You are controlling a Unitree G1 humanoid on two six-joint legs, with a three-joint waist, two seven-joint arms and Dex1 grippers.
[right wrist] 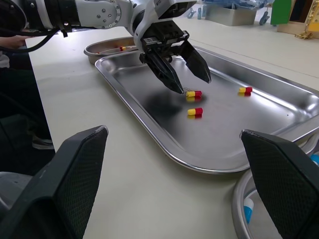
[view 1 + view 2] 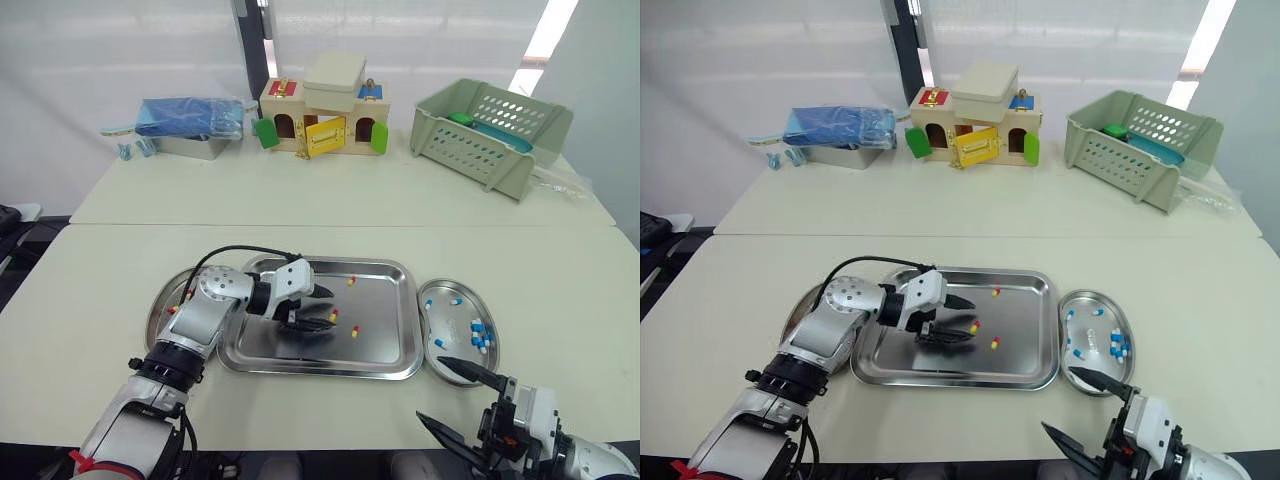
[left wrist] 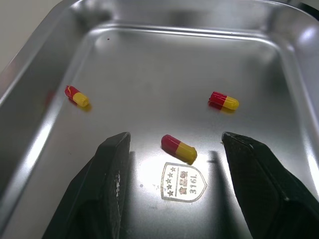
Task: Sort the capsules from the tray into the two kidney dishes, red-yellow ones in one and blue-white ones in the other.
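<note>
Nearest the camera, the right gripper point(image 2: 430, 390) hangs low over the table's near edge. Its two black fingers are spread wide with nothing between them, and one tip is just in front of the right-hand dish.

The broad cream table point(image 2: 560, 290) carries everything. Along its far side stand a pale green slotted plastic basket point(image 2: 490, 130), a small wooden toy house point(image 2: 320, 115) with coloured doors, and a flat metal tin point(image 2: 185, 148) with a blue plastic bag point(image 2: 190, 115) on top.

On the near half lies the rectangular stainless-steel tray point(image 2: 385, 300), with a steel dish just beside each short end. The left kidney dish point(image 2: 158, 305), partly hidden behind the left arm, holds red-yellow capsules point(image 2: 172, 310). The right kidney dish point(image 2: 450, 320) holds several blue-white capsules point(image 2: 480, 332).

The left gripper point(image 2: 326, 308) is inside the tray, close above its floor, fingers held apart and pinching nothing. A red-yellow capsule point(image 3: 178, 148) lies on the tray floor between the two fingertips, touching neither, just beside a stamped "316L" mark point(image 3: 182, 181). A second red-yellow capsule point(image 2: 351, 281) lies loose near the tray's far rim. A third red-yellow capsule point(image 2: 355, 332) lies a little to the right of the gripper, toward the near rim.
</note>
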